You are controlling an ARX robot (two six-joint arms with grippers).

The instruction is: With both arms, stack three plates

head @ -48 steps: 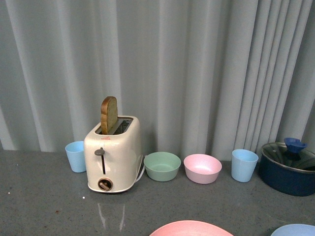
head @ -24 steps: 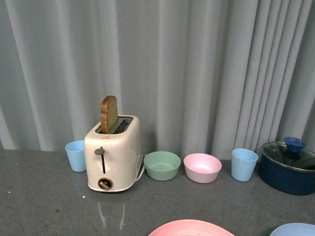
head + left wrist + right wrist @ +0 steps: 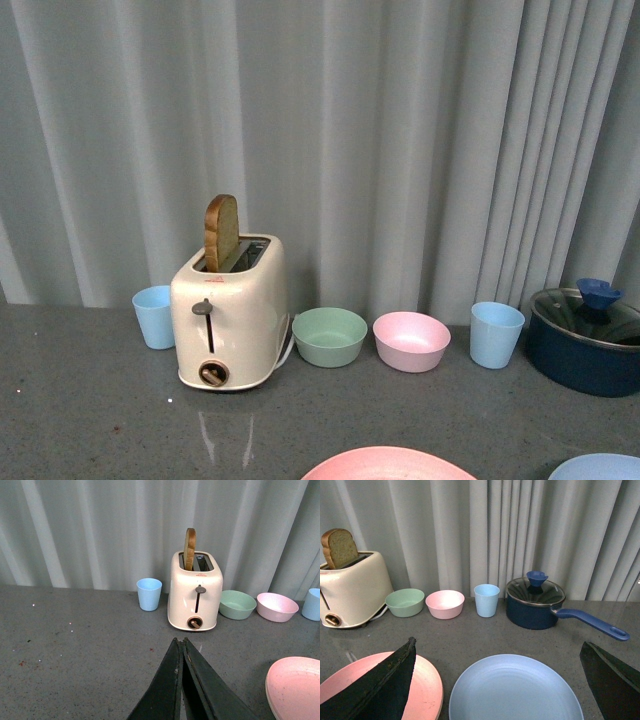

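The pink plate [image 3: 390, 465] lies at the near edge of the grey table [image 3: 90, 420], and the light blue plate [image 3: 600, 468] lies to its right, a gap apart. A thin cream edge shows under the pink plate's [image 3: 295, 685] rim; I cannot tell what it belongs to. My left gripper [image 3: 180, 640] is shut with nothing in it, over bare table left of the pink plate. My right gripper [image 3: 497, 644] is wide open, with its fingers on either side of the light blue plate [image 3: 515, 690]. One finger covers part of the pink plate [image 3: 427, 687].
A cream toaster [image 3: 230, 325] with a bread slice stands at the back left, beside a blue cup [image 3: 154, 317]. Along the curtain stand a green bowl [image 3: 330, 337], a pink bowl [image 3: 411, 342], a second blue cup [image 3: 496, 335] and a dark blue lidded pot [image 3: 585, 342] with a long handle [image 3: 592, 622].
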